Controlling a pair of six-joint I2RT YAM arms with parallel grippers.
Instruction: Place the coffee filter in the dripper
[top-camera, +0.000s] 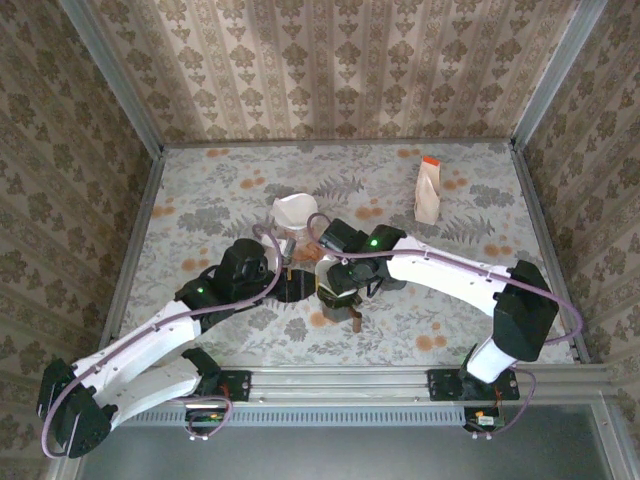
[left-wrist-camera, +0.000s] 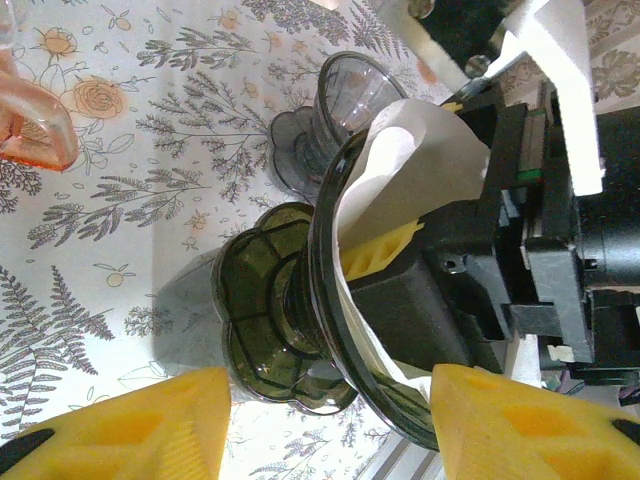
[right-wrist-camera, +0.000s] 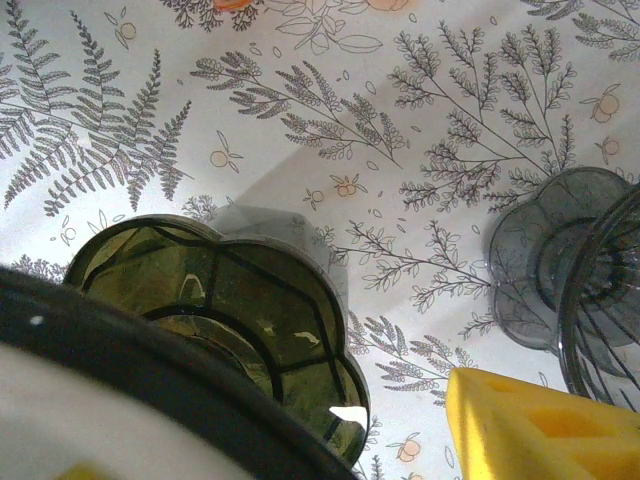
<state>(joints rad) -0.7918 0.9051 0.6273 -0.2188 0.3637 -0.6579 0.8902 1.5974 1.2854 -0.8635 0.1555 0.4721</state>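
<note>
On the left, the left gripper (left-wrist-camera: 330, 400) is partly open. Its two yellow fingers (left-wrist-camera: 130, 425) stand apart. The lower part of the green dripper (left-wrist-camera: 265, 305) is seen between them, and I cannot tell whether they touch it. A pink glass piece (left-wrist-camera: 30, 110) lies further left on the flowered table (top-camera: 450, 300).

The green dripper is upright above the middle of the table, with its wide mouth up. The left wrist camera is rolled, so there the foot is at the left and the mouth at the right. Just beside it stands a grey dripper (left-wrist-camera: 335, 105), also upright.

The coffee filter (left-wrist-camera: 410, 160) sits inside the green dripper. Its point goes down toward the foot and its open end faces up, so its long axis follows that of the dripper. One white flap rises above the dark rim.

Further right, the right gripper (top-camera: 330, 288) reaches into the mouth from above. Its fingers are spread apart: one yellow pad (left-wrist-camera: 385, 248) lies inside the filter against the paper, the other (right-wrist-camera: 540, 425) is outside the rim. It does not pinch the paper.

At the far right a carton (top-camera: 428, 190) stands well apart.
</note>
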